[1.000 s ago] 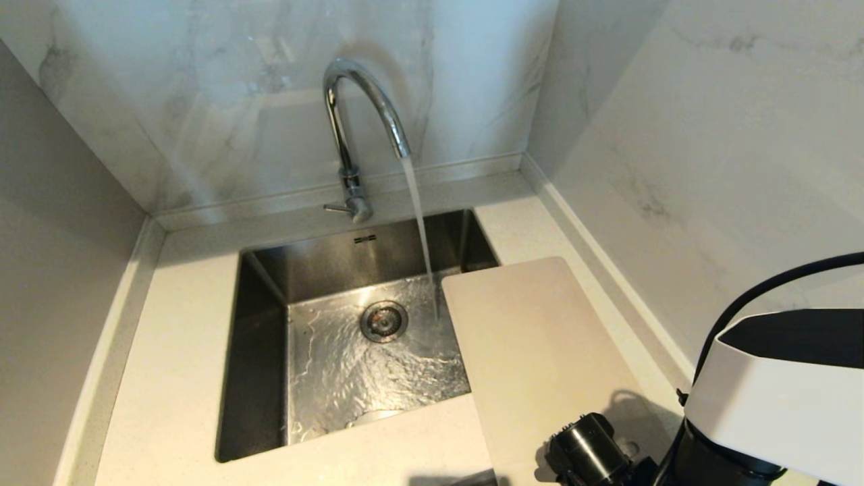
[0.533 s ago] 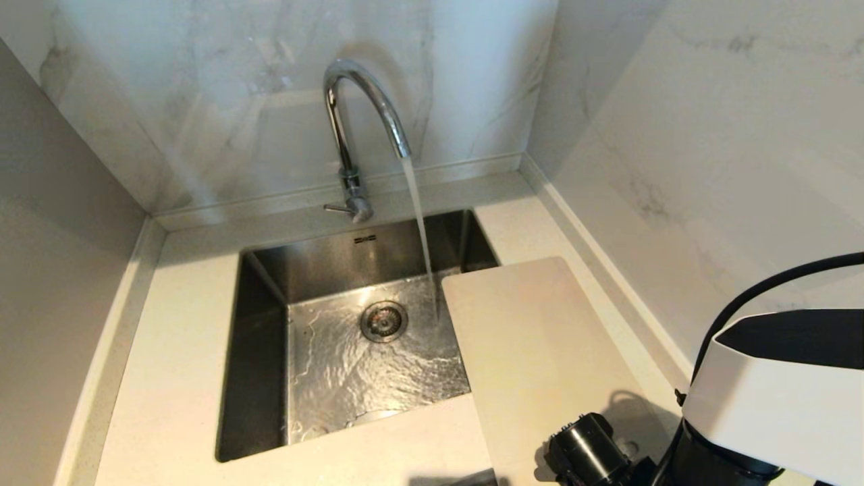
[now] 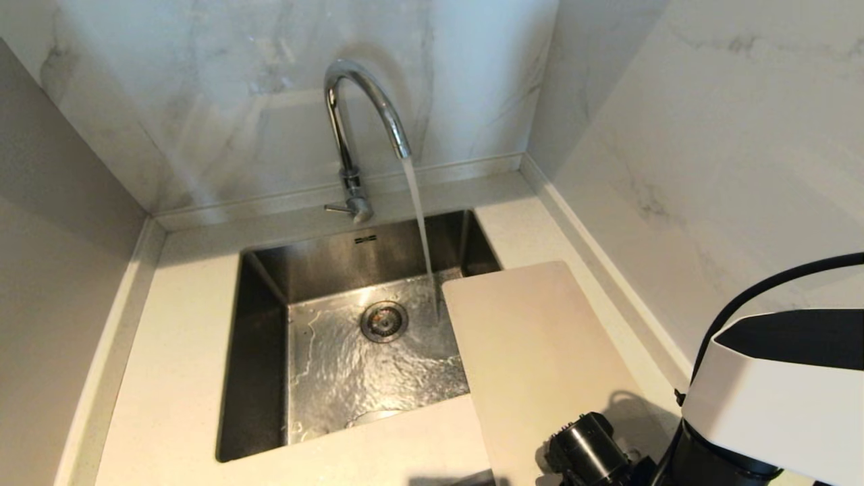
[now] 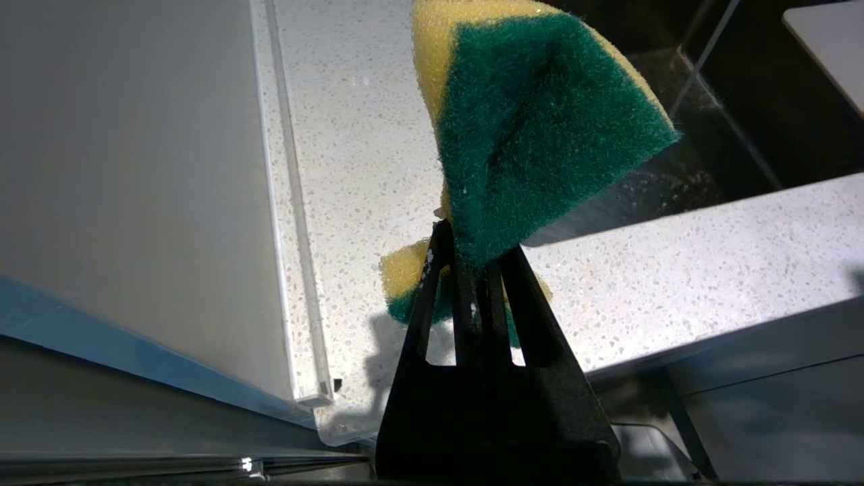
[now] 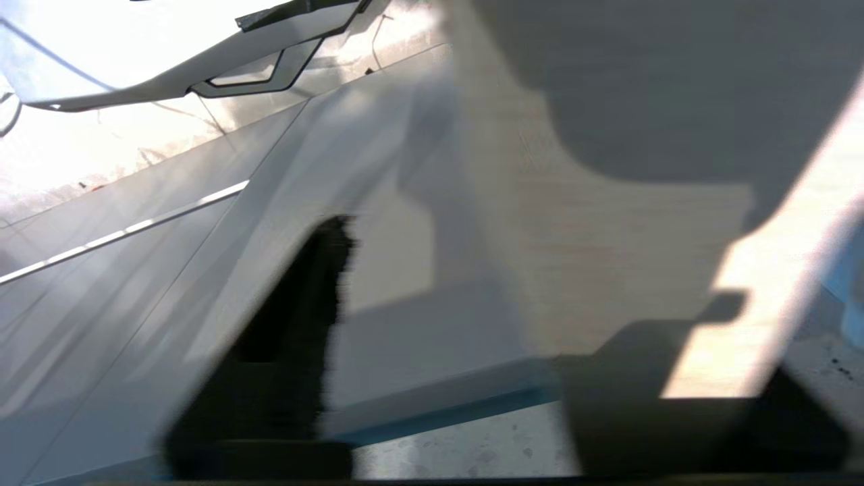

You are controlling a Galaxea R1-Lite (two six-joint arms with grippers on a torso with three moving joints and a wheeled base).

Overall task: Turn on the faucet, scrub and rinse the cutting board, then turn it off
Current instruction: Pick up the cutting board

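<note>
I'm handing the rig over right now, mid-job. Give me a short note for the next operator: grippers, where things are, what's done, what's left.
Left gripper: shut on the sponge, held above the counter beside the sink; it is out of the head view.
Right gripper: at the near end of the cutting board; the views do not settle whether it grips the board.
Faucet: on, water running into the sink basin just left of the board's far corner.
Cutting board: lying on the counter right of the sink, its left edge overhanging the basin.
Done: faucet turned on, sponge in hand.
Left: bring the board under the stream, scrub, rinse, turn the faucet off.
</note>
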